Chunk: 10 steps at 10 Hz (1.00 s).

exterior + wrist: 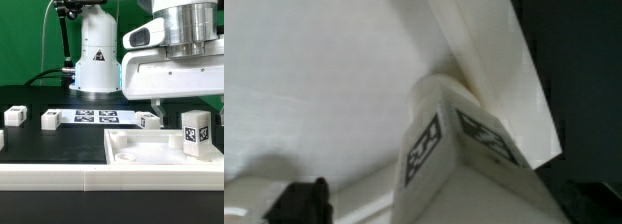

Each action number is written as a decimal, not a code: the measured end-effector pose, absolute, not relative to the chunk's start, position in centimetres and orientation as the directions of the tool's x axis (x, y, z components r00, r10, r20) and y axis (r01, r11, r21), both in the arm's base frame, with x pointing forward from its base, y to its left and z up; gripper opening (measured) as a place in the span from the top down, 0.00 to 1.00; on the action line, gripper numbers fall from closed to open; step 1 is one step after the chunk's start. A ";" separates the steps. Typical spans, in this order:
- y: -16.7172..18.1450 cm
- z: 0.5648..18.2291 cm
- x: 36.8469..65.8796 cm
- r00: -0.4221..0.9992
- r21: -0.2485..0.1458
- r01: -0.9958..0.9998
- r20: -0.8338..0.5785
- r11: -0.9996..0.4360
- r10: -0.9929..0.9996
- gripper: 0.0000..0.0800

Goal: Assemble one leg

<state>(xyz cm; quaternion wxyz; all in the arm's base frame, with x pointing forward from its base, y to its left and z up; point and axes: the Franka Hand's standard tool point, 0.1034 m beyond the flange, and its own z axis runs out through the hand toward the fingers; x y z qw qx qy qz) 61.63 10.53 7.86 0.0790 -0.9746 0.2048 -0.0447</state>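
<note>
A white leg (195,133) with a black-and-white tag stands upright at the white panel's (145,152) corner on the exterior view's right. My gripper (186,108) hangs right above it, with one light grey finger (157,104) showing on the exterior view's left of the leg. In the wrist view the leg (464,150) fills the space between the jaws over the panel (331,90). One dark finger (304,200) stands apart from the leg with a gap. The other finger is hidden. The gripper (438,208) looks open around the leg.
Three more white legs (14,116) (51,120) (150,120) lie on the black table behind the panel. The marker board (97,116) lies flat at the back, in front of the arm's white base (97,55). A white ledge (60,175) runs along the front.
</note>
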 end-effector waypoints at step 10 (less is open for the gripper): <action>11.1 7.9 61.6 0.984 -0.080 0.149 0.114 -0.986 0.140 0.51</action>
